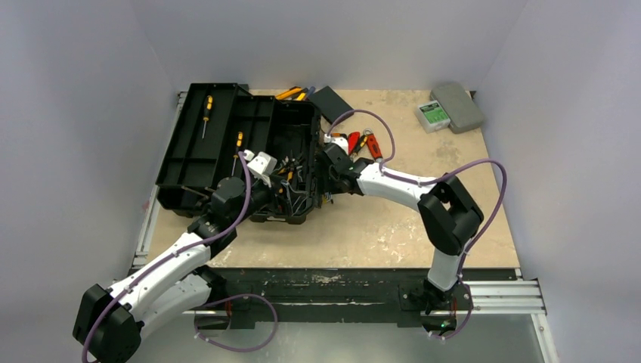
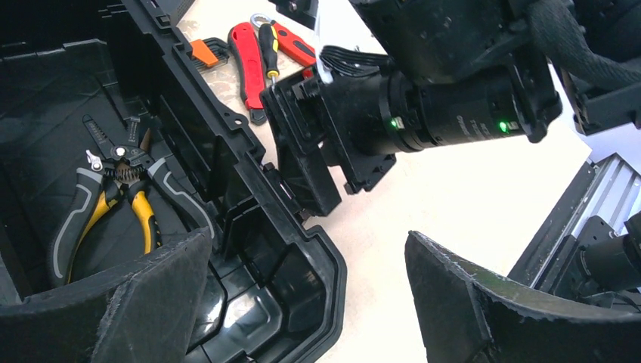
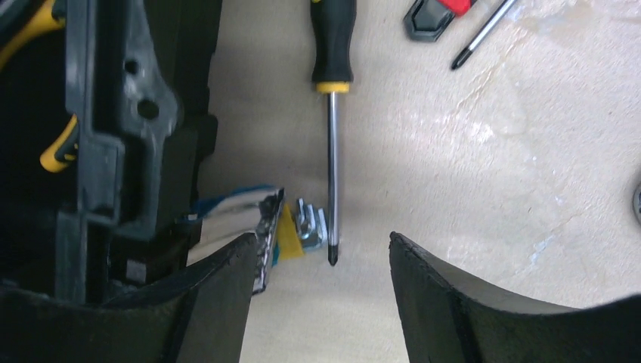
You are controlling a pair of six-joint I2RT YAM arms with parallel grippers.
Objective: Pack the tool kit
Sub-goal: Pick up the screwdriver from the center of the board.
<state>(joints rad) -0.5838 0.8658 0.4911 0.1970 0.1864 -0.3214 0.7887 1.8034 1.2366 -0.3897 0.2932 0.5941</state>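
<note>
The black toolbox [image 1: 291, 125] stands open, its lid [image 1: 198, 151] laid out to the left with two screwdrivers [image 1: 206, 110] on it. Yellow-and-grey pliers [image 2: 113, 200] lie inside the box. My left gripper [image 2: 310, 302] hangs open over the box's near right corner [image 2: 325, 265]. My right gripper [image 3: 325, 302] is just outside the box's right wall [image 3: 113, 151], low over the table and open. A black-handled screwdriver [image 3: 332, 151] lies on the table, its tip just ahead of the gap between the fingers. Red-handled tools [image 1: 363, 144] lie beyond.
A small flat black box [image 1: 330, 98] lies behind the toolbox. A grey case [image 1: 461, 106] and a green-labelled device [image 1: 432, 113] sit at the back right. A small yellow and metal piece [image 3: 302, 227] lies by my right gripper's left finger. The two grippers are close together.
</note>
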